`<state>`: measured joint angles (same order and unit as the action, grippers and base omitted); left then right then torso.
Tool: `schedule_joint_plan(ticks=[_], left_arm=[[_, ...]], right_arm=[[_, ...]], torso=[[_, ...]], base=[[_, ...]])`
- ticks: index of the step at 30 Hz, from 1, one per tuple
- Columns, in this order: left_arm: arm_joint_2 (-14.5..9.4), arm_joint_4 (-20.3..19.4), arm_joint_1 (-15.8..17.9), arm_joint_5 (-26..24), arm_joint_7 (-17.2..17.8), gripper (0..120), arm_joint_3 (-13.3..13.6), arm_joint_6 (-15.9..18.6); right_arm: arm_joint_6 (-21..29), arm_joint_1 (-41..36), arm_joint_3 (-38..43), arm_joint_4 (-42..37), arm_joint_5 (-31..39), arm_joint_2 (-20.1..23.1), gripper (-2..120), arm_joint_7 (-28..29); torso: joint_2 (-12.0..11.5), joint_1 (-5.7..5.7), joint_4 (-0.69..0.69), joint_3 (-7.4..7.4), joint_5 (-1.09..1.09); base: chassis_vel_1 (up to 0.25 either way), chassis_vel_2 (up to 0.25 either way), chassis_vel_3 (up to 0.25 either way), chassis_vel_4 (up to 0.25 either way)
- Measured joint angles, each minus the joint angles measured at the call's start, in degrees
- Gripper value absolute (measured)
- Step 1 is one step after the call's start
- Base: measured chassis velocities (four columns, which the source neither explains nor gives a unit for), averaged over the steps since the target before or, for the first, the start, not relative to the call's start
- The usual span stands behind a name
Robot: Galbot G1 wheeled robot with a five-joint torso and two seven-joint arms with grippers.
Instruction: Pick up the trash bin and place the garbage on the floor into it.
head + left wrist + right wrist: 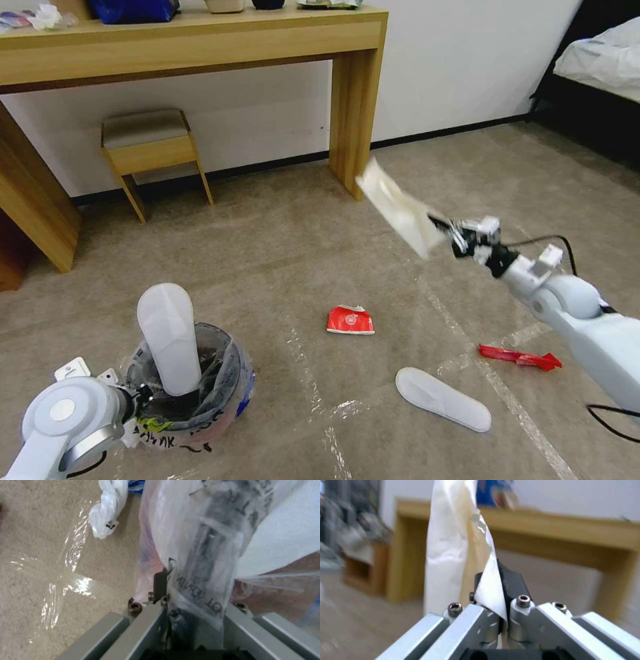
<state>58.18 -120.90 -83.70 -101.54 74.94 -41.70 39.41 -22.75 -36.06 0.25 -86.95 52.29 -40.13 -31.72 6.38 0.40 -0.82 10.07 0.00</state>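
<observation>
The trash bin (200,393), lined with a clear crinkled bag and marked with black scribbles, is at the lower left with one white slipper sole (170,343) standing upright in it. My left gripper (137,400) is shut on the bin's rim (196,580). My right gripper (448,233) is raised over the floor (280,253), shut on a crumpled beige paper (400,207) (453,545). On the carpet lie a second white slipper sole (443,399), a squashed red carton (351,321) and a red wrapper (520,357).
A wooden desk (200,33) stands along the far wall with a small stool (150,147) under it. A bed (600,60) is at the far right. Whitish tape lines (467,340) cross the carpet. A black cable (610,420) trails by my right arm.
</observation>
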Motion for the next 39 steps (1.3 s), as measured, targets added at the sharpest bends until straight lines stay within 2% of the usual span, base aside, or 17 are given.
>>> schedule_joint_plan(ticks=[2, 3, 4, 5, 7, 9, 11, 14, 17, 18, 23, 27, 39], left_arm=[[0.05, -0.15, -0.02, -0.25, 0.02, 0, 0.02, -0.04], [0.05, -0.15, -0.02, -0.25, 0.02, 0, 0.02, -0.04], [0.08, -0.23, -0.04, -0.38, 0.01, 0, 0.03, -0.1], [0.08, -0.23, -0.04, -0.38, 0.01, 0, 0.03, -0.1], [0.46, -0.61, 0.02, -0.5, 0.01, 0, 0.1, -0.24], [0.62, -0.73, 0.04, -0.6, 0.01, 0, 0.16, -0.24], [0.81, -0.78, -0.05, -0.58, 0.08, 0, 0.33, -0.24], [0.83, -0.78, -0.12, -0.57, 0.1, 0, 0.35, -0.21], [0.85, -0.87, 0.05, -0.8, 0.36, 0, 0.35, -0.25], [0.85, -0.87, 0.05, -0.8, 0.36, 0, 0.35, -0.25], [0.93, -0.97, 0.15, -0.95, 0.65, 0, 0.37, -0.3], [0.93, -1.08, 0.08, -0.98, 0.68, 0, 0.31, -0.34], [1.21, -1.59, 0.19, -0.97, 0.9, 0, 0.73, -0.45]], right_arm=[[0.67, 1.72, -2.39, -3.41, 0.53, -3.33, 0, 0.02], [0.67, 1.72, -2.39, -3.41, 0.53, -3.33, 0, 0.02], [1.0, 2.6, -4.06, -4.42, -0.07, -5.42, 0, 0.11], [1.0, 2.6, -4.06, -4.42, -0.07, -5.42, 0, 0.11], [1.18, 4.36, -7.71, -5.01, -2.28, -8.73, 0, 0.21], [1.26, 5.2, -9.31, -5.0, -2.97, -9.98, 0, 0.21], [1.41, 7.21, -12.74, -4.4, -3.81, -12.41, 0, 0.21], [1.44, 8.11, -14.54, -3.68, -4.31, -13.77, 0, 0.18], [1.28, 9.91, -19.31, -0.35, -5.94, -17.63, 0, -0.25], [1.28, 9.91, -19.31, -0.35, -5.94, -17.63, 0, -0.25], [0.49, 9.36, -23.82, 4.14, -9.2, -23.61, 0, -0.92], [0.13, 8.11, -25.51, 5.76, -11.04, -26.6, 0, -1.27], [-0.52, 4.49, -29.68, 8.25, -15.19, -32.0, 0, -1.43]], torso=[[0.0, 0.0, 0.01, -0.01, -0.04], [0.0, 0.0, 0.01, -0.01, -0.04], [0.0, 0.0, 0.01, 0.0, 0.0], [0.0, 0.0, 0.01, 0.0, 0.0], [0.0, 0.0, 0.01, -0.01, -0.02], [0.0, 0.0, 0.01, 0.0, -0.01], [0.0, 0.0, 0.0, -0.01, -0.03], [0.0, 0.0, 0.0, -0.01, -0.02], [0.0, 0.0, 0.01, -0.01, -0.02], [0.0, 0.0, 0.01, -0.01, -0.02], [0.0, 0.0, 0.0, 0.0, -0.01], [0.0, 0.0, 0.0, -0.01, -0.02], [0.0, 0.0, 0.0, -0.01, -0.01]], base=[[0.0, 0.0, 0.0, 0.0], [0.0, 0.0, 0.0, 0.0], [0.0, 0.0, 0.0, 0.0], [0.0, 0.0, 0.0, 0.0], [0.0, 0.0, 0.0, 0.0], [0.0, 0.0, 0.0, 0.0], [0.0, 0.0, 0.0, 0.0], [0.0, 0.0, 0.0, 0.0], [0.0, 0.0, 0.0, 0.0], [0.0, 0.0, 0.0, 0.0], [0.0, 0.0, 0.0, 0.0], [0.0, 0.0, 0.0, 0.0], [0.0, 0.0, 0.0, 0.0]])
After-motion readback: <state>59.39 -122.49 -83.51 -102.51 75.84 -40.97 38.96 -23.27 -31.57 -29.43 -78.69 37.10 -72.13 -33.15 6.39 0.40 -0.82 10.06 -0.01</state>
